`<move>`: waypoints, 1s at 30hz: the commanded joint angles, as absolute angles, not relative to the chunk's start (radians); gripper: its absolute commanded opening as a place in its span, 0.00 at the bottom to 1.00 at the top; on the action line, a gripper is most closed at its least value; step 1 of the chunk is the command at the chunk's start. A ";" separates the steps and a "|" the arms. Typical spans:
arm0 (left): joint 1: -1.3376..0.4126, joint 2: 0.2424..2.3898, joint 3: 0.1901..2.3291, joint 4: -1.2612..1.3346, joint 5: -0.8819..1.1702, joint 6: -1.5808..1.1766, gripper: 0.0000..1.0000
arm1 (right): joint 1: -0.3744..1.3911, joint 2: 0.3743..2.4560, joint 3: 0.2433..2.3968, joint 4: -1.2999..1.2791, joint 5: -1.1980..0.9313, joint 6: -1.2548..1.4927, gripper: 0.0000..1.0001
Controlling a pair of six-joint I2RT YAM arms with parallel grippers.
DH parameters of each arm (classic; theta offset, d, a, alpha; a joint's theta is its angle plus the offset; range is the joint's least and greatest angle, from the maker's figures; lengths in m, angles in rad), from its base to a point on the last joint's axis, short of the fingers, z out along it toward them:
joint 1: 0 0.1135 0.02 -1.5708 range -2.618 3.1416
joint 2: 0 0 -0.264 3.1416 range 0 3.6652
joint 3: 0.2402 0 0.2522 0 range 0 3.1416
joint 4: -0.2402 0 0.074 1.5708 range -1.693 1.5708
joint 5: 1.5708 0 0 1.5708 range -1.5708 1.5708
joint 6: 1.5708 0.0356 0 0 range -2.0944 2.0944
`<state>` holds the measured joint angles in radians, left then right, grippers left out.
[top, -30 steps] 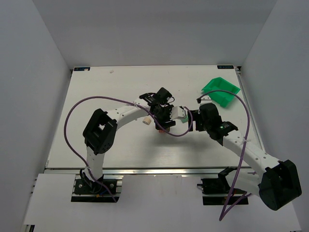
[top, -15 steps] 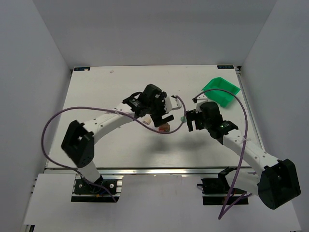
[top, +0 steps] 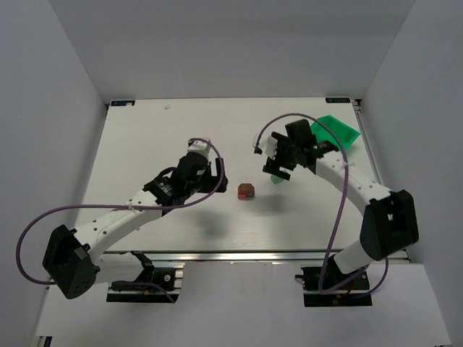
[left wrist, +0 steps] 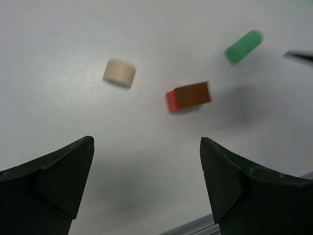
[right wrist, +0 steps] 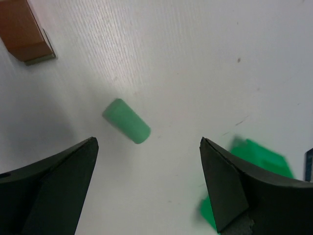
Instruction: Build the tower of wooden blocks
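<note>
The wood block tower [top: 246, 191] is a short stack in the middle of the table, a brown block [left wrist: 193, 94] lying on a red one [left wrist: 170, 101]. A cream cylinder [left wrist: 119, 73] lies to its left and a green cylinder [right wrist: 126, 121] to its right, both loose on the table. My left gripper [top: 215, 177] hovers left of the stack, open and empty [left wrist: 146, 142]. My right gripper [top: 277, 168] hangs right of the stack, near the green cylinder, also open and empty [right wrist: 146, 144].
A bright green plastic bin [top: 338, 134] sits at the back right, partly behind my right arm; its edge [right wrist: 257, 159] shows beside my right fingers. Purple cables loop off both arms. The table's front rail runs along the near edge.
My left gripper has opened, left the brown block on the red one and drawn back to the left. My right gripper has swung back and a little to the left.
</note>
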<state>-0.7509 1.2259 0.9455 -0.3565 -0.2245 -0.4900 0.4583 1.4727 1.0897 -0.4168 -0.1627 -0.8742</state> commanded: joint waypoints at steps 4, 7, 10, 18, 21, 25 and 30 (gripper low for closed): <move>-0.758 1.060 0.833 -0.518 -0.416 -0.742 0.98 | 0.457 1.664 1.482 -0.807 -0.218 -1.310 0.89; -0.753 0.997 0.790 -0.543 -0.457 -0.745 0.98 | 0.460 1.608 1.334 -0.703 -0.123 -1.435 0.89; -0.753 0.940 0.772 -0.572 -0.512 -0.750 0.98 | 0.460 1.580 1.220 -0.709 -0.149 -1.511 0.89; -0.753 0.960 0.834 -0.653 -0.601 -0.726 0.98 | 0.459 1.710 1.261 -0.724 -0.224 -1.497 0.87; -0.753 0.974 0.844 -0.655 -0.607 -0.718 0.98 | 0.456 1.753 1.255 -0.678 -0.216 -1.488 0.86; -0.753 0.986 0.839 -0.629 -0.597 -0.701 0.98 | 0.453 1.789 1.240 -0.637 -0.201 -1.482 0.82; -0.753 1.012 0.851 -0.614 -0.580 -0.678 0.98 | 0.443 1.821 1.215 -0.577 -0.195 -1.457 0.77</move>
<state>-0.7528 1.0046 0.8089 -0.6258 -0.5720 -0.7017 0.4557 1.8111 1.2274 -0.6197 -0.2039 -1.3785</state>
